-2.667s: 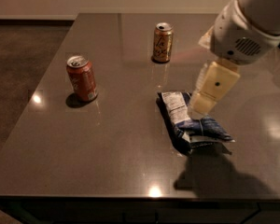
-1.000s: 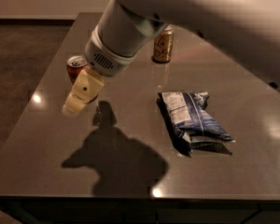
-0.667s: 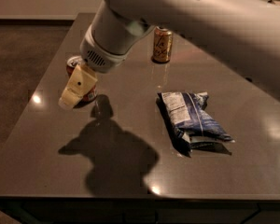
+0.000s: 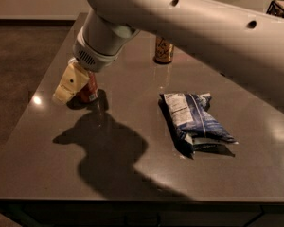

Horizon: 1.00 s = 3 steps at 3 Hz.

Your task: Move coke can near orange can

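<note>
Dark tabletop (image 4: 42,174): coke can (image 4: 90,91) right behind pincer (image 4: 66,86), partly hidden; open/shut can't tell.

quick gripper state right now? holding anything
gripper: low against the coke can, on its left side; not holding the can; whether open or closed cannot be told

No wording here can be read.
The orange can (image 4: 164,51), far centre on the table (image 4: 255,174), carries dark cursive lettering too unclear to spell out. The blue bag (image 4: 195,123) at right shows a white printed panel of illegible small print. The coke can (image 4: 90,91) at left is largely covered by the gripper (image 4: 72,85), which sits right against it.
</note>
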Each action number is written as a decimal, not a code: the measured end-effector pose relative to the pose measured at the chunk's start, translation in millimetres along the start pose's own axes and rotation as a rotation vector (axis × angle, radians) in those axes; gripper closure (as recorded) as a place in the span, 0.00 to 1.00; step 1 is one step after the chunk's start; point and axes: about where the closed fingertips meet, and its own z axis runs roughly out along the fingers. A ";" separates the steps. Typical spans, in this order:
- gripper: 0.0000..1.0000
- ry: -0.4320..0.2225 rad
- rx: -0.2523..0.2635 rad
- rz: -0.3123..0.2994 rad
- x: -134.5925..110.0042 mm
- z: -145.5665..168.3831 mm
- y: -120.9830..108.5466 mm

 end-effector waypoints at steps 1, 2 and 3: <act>0.00 -0.004 0.007 0.001 -7.1 11.0 -5.5; 0.00 -0.009 0.012 0.001 -14.2 16.2 -10.6; 0.18 -0.008 0.015 -0.003 -18.4 18.2 -15.4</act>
